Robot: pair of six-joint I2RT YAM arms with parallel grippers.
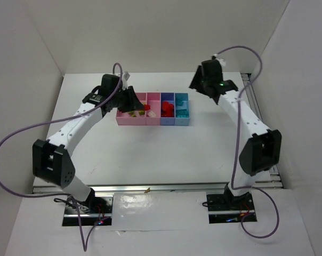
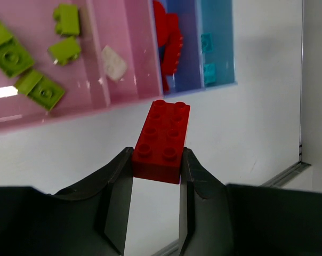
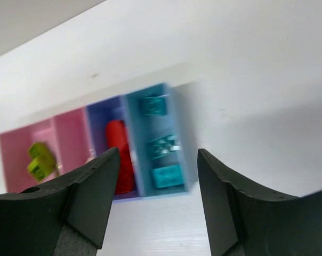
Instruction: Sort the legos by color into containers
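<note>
Left gripper [image 2: 157,159] clamping red studded plastic brick [image 2: 164,133], hovering over white table [image 2: 257,133] just beside row of four joined plastic bins [image 2: 134,58]. Right gripper [image 3: 158,160] gaping wide, gripping nothing, hanging near light blue bin [image 3: 160,127].

White table [image 1: 150,152], white walls [image 1: 33,53], metal rail [image 1: 166,187].

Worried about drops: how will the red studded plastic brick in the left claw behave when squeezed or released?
Probably stiff: the red studded plastic brick keeps its square edges in the left claw. Its glossy sides may slip, since only its near end is pinched. Boxy, with flat faces, it shouldn't roll.
</note>
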